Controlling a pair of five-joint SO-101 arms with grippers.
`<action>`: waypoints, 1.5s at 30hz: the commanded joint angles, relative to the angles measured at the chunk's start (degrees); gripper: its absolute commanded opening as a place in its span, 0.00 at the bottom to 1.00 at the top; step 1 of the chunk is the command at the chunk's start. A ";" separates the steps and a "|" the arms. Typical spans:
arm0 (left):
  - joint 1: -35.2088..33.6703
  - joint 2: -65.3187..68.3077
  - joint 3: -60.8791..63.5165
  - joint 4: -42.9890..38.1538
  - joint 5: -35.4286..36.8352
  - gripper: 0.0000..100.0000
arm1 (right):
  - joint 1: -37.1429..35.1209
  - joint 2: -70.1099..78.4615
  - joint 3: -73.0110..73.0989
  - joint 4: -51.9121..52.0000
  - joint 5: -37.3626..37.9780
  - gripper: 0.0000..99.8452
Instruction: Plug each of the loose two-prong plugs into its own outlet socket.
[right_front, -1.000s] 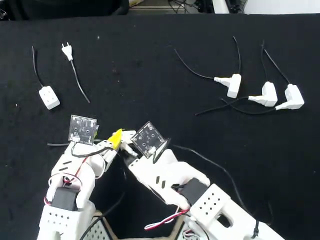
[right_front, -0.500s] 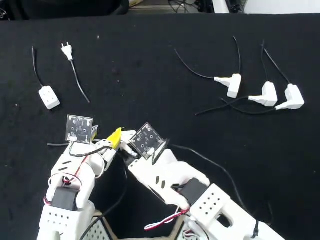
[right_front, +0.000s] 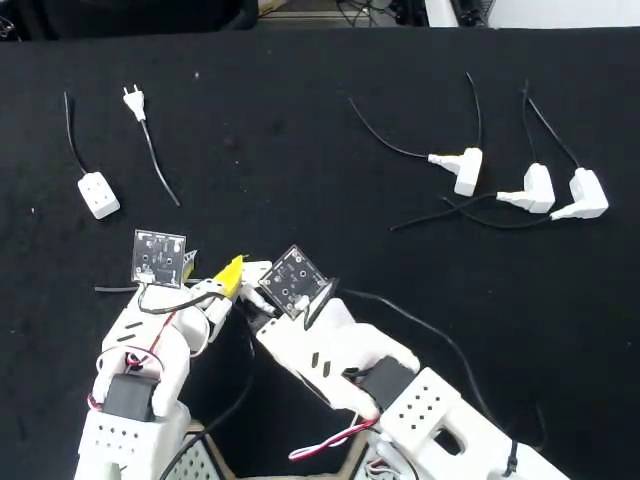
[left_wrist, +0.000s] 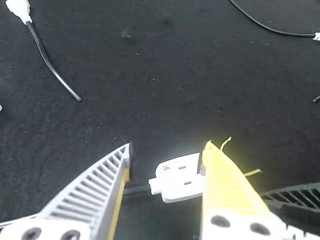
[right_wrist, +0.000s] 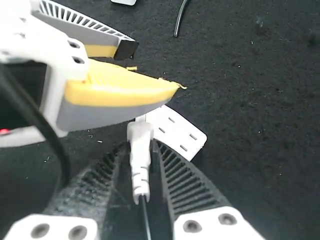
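Ref. landmark: the near socket (left_wrist: 176, 178), lying on the table (right_front: 300, 120) betw. the fingers of the L gripper (left_wrist: 167, 146). We found the L fingers set wide: the yellow finger (left_wrist: 225, 185) sat against one end of the near socket, and the grey finger (left_wrist: 95, 185) stood apart at the other end, where the socket's cable left it. The R gripper (right_wrist: 142, 146) had its fingers narrow, clamped on the held plug (right_wrist: 138, 160), w/ the cable trailing back betw. them. Key relation: the held plug's long axis ran along the R fingers and pointed at the near socket, front end just at the socket's edge. The prongs were hidden, so we could not tell whether they had entered. We judged the R arm to be the inserting arm and the L arm placed to brace. Qty, loose plugs: 2, i.e. the held plug and a far plug (right_front: 133, 99) well beyond the near socket on the L side. Qty, open sockets: 2, i.e. the near socket and a spare socket (right_front: 98, 194), also beyond it on the L side but nearer than the far plug. Qty, joined units: 3 (right_front: 462, 170) (right_front: 533, 190) (right_front: 587, 195), well apart from the near socket on the far R side; ea. looked already mated, in our judgement.
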 joint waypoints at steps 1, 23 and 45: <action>0.22 -0.44 1.27 -0.70 0.79 0.23 | 0.44 -1.80 -0.57 -1.67 0.62 0.01; 0.22 -0.44 -1.10 3.34 0.79 0.24 | 0.44 -1.80 -0.57 -1.67 0.62 0.01; 0.31 -0.35 -0.48 3.34 -1.14 0.23 | 0.62 -1.89 -0.75 -2.11 -4.57 0.01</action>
